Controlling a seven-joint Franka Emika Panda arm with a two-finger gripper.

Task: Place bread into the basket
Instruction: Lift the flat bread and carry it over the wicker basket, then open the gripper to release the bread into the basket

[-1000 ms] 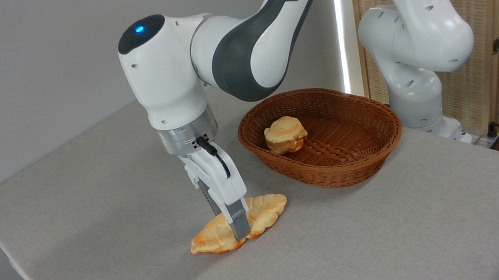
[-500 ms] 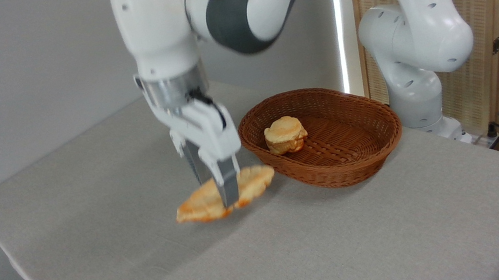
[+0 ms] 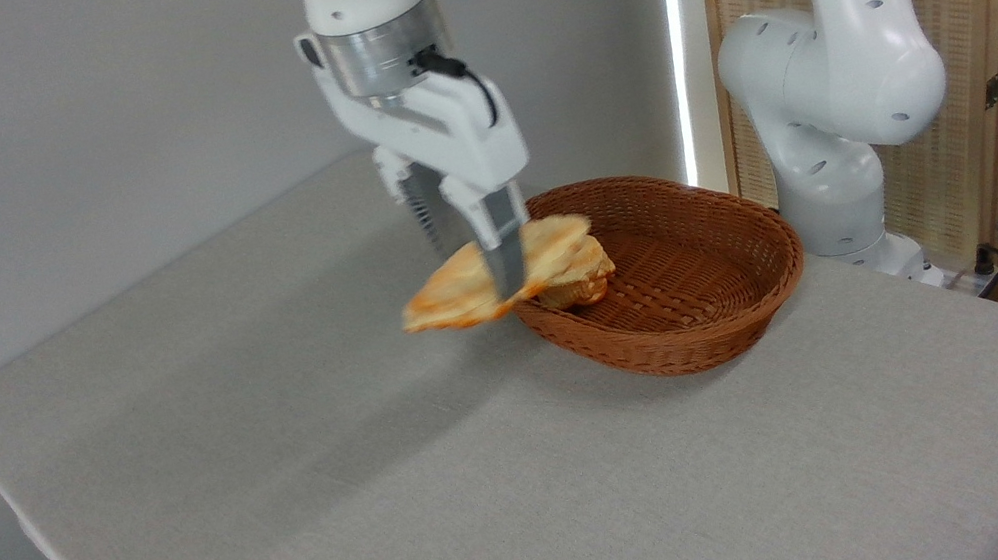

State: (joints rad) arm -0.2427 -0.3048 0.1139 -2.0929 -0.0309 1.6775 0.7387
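The claw (image 3: 499, 282) is pinching the long flat bread (image 3: 497, 270) across its middle, carrying it clear of the surface (image 3: 391, 481) over the wicker basket's (image 3: 719, 324) left rim, beside the round bun (image 3: 582, 278), probably for balance.

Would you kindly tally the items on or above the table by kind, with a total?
Long flat bread, held in the gripper: 1
Small round bun, in the basket: 1
Wicker basket: 1
Total: 3
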